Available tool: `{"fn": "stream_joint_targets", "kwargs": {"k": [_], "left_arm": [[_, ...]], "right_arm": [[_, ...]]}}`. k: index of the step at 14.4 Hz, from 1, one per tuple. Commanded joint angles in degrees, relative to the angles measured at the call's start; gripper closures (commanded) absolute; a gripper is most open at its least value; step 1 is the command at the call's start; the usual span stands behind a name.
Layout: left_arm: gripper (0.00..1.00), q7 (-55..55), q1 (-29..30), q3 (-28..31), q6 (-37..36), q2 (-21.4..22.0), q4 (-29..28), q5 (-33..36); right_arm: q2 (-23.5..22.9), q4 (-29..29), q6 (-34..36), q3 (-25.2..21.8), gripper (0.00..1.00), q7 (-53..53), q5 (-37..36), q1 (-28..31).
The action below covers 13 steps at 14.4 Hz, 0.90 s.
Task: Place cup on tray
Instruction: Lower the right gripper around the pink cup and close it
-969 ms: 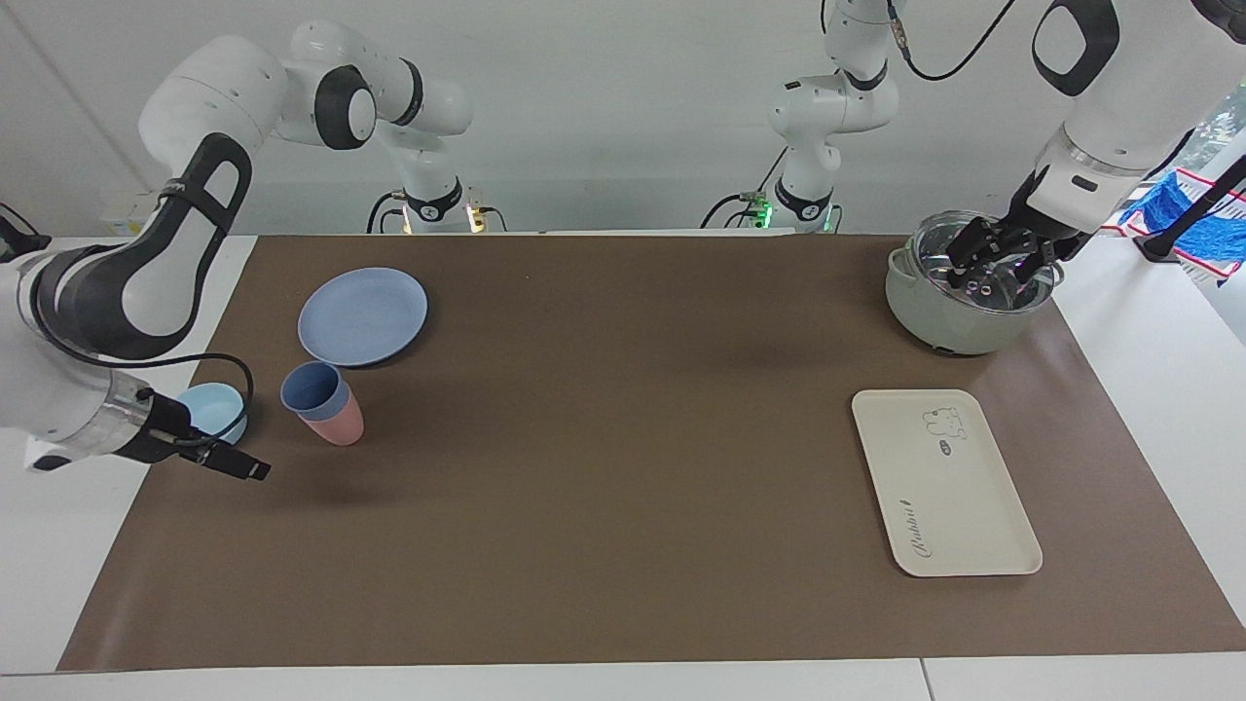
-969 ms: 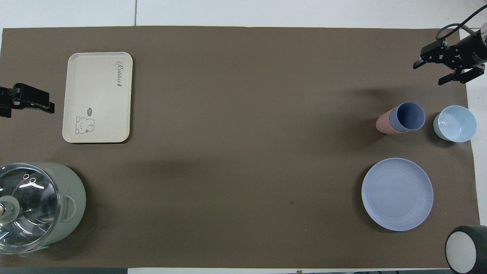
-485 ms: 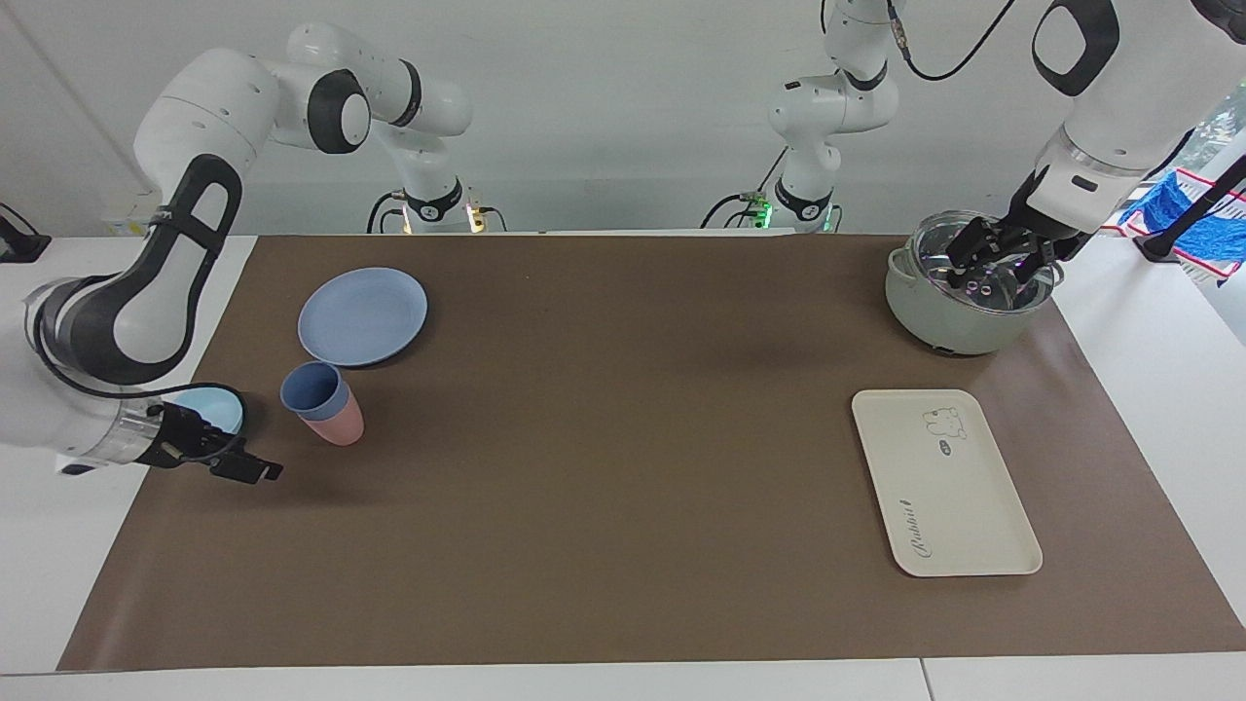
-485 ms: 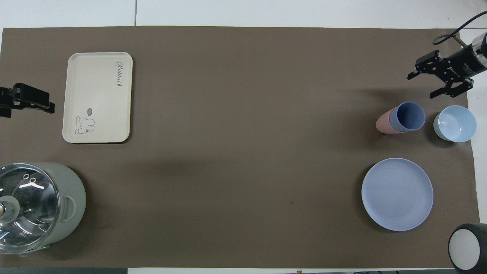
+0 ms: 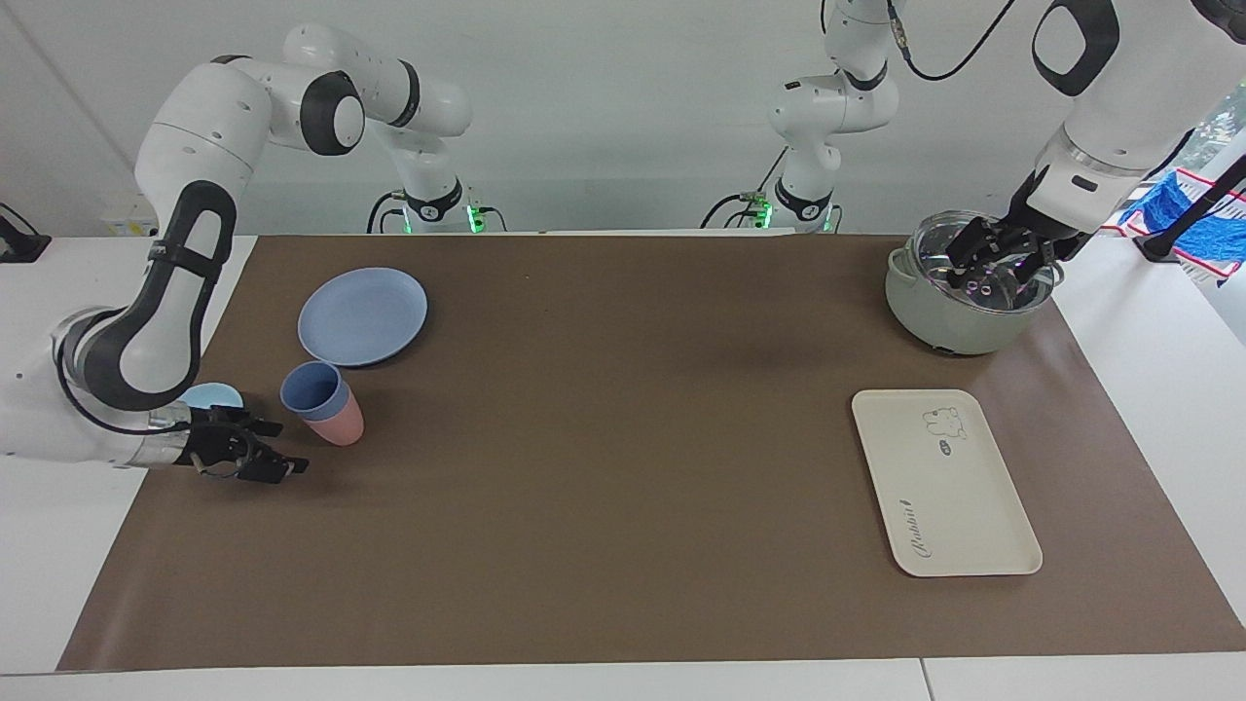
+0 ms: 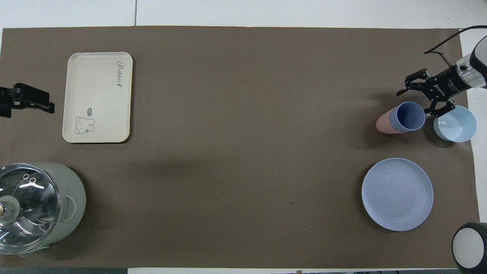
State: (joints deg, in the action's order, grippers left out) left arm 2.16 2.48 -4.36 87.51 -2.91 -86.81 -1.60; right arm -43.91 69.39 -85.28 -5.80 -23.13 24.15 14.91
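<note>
Nothing done yet: blue cup [image 5: 313,389] nested in pink cup [image 5: 336,421] at the right arm's end, right gripper [image 5: 275,446] spread open just beside it, grasping nothing. Farther along, tray [image 5: 944,484] bare, left gripper [image 5: 991,261] open beside tray, waiting.

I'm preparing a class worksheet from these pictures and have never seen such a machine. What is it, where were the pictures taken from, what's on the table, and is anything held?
Two white robot arms work at a table. One picture faces them; the other looks down from above. The periwinkle-blue plastic cup, nested in a pink plastic cup, sits beside a light-blue bowl and a round blue plate. The cream rectangular tray lies toward the other end. The right tool is open beside the cups, holding nothing. The left tool waits open high beside the tray.
</note>
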Motion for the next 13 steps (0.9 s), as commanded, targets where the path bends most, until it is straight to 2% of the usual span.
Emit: {"fn": "stream_joint_targets", "kwargs": {"k": [1,13], "left_arm": [[0.0,0.65,-0.11,0.14,0.56,1.86,-2.22,0.72],[0.0,0.65,-0.11,0.14,0.56,1.86,-2.22,0.72]], "right_arm": [[1.89,3.81,0.73,0.61,0.0,-3.58,1.34,0.38],[5.58,12.78,1.87,0.7,0.0,-7.11,5.82,1.08]]}}
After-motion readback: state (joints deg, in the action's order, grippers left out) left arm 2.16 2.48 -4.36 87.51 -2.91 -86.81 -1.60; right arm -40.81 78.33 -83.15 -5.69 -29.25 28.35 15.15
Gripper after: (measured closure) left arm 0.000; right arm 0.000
